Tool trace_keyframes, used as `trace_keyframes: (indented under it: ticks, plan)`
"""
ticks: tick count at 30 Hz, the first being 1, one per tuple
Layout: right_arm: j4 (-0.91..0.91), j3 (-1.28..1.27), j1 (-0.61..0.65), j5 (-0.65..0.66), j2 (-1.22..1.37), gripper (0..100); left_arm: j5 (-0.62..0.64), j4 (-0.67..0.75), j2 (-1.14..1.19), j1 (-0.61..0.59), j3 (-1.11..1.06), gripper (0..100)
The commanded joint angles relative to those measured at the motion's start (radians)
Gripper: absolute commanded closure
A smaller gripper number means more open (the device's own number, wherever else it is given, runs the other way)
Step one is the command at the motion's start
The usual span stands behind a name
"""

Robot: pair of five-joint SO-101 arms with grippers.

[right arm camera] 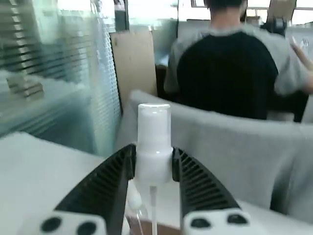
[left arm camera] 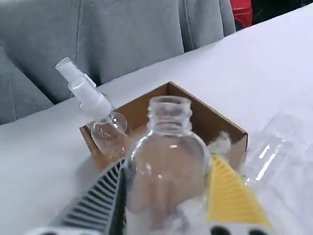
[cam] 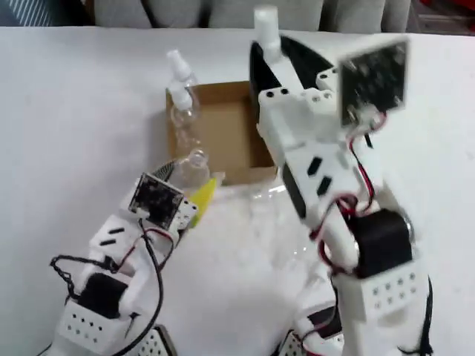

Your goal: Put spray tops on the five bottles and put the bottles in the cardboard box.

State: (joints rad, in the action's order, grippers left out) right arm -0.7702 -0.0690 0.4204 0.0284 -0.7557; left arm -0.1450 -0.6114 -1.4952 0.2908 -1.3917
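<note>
left tool (left arm camera: 168, 188) closed on uncapped bottle (left arm camera: 166, 156), upright beside cardboard box (left arm camera: 215, 115) | right tool (right arm camera: 153, 169) clamped around spray top (right arm camera: 153, 128), high above worktop (cam: 74, 111)

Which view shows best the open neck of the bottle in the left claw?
The left wrist view: the bottle stands close, its threaded neck plain. The high view shows it small, from above, by the cardboard box. The right wrist view faces a spray top.

Five clear bottles (left arm camera: 168, 161) (left arm camera: 108, 131) (left arm camera: 271, 144), three white spray tops (left arm camera: 88, 95) (right arm camera: 153, 142), one cardboard box (left arm camera: 222, 125), two grippers (left arm camera: 168, 198) (right arm camera: 152, 171)
</note>
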Motion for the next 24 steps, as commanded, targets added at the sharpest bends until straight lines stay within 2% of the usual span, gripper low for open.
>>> trace_keyframes:
  ticks: [1, 8, 12, 16, 24]
  plan:
    - [0.159, 0.052, 0.047, -0.003, -0.054, 98.3, 0.018, 0.031, -0.113, -0.01, 0.005, 98]
    - [0.202, 0.009, 0.05, -0.023, -0.191, 98.3, 0.242, 0.02, -0.331, -0.025, -0.061, 98]
    - [0.206, -0.072, 0.05, -0.1, -0.251, 98.4, 0.256, 0.043, -0.337, -0.018, -0.074, 98]
    - [0.309, -0.173, 0.051, -0.144, -0.272, 98.4, 0.256, 0.055, -0.335, -0.018, -0.078, 98]
    - [0.602, -0.31, 0.182, -0.104, -0.226, 98.4, 0.25, 0.058, -0.335, 0.007, -0.1, 98]
